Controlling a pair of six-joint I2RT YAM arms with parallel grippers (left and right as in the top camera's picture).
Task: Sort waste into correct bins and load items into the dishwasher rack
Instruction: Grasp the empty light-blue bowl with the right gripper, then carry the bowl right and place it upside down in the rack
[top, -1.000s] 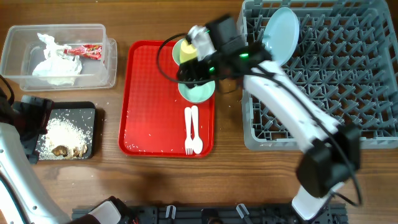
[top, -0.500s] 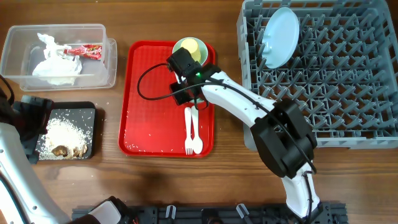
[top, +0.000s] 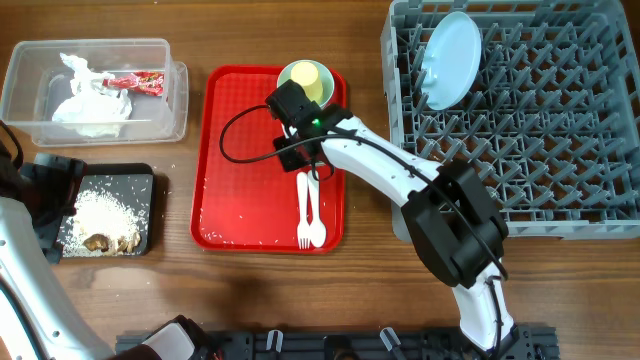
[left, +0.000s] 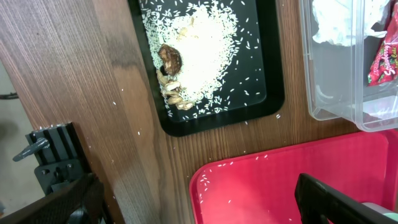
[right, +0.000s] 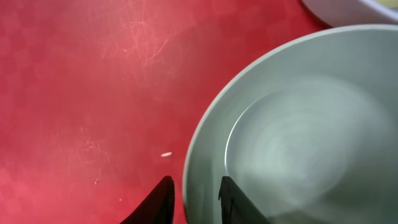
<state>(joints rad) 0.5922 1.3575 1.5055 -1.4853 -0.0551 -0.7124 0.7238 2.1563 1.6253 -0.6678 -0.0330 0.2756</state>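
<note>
Straddling the rim of the pale green small bowl (right: 298, 124) on the flat red plastic tray (right: 81, 81): right claw (right: 196, 200), fingers close either side, firm clamp impossible to tell. Stretched low from the large grey plastic rack (top: 520, 130) side: right arm. Spread wide above the wooden surface (left: 81, 81), beside the shallow black rectangular tray (left: 249, 115): left claw (left: 199, 202).

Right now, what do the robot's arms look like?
The left arm and right arm are smooth white links with chunky black joints. The right arm carries a looping black cable and a small green light. The right gripper has black fingers.
</note>
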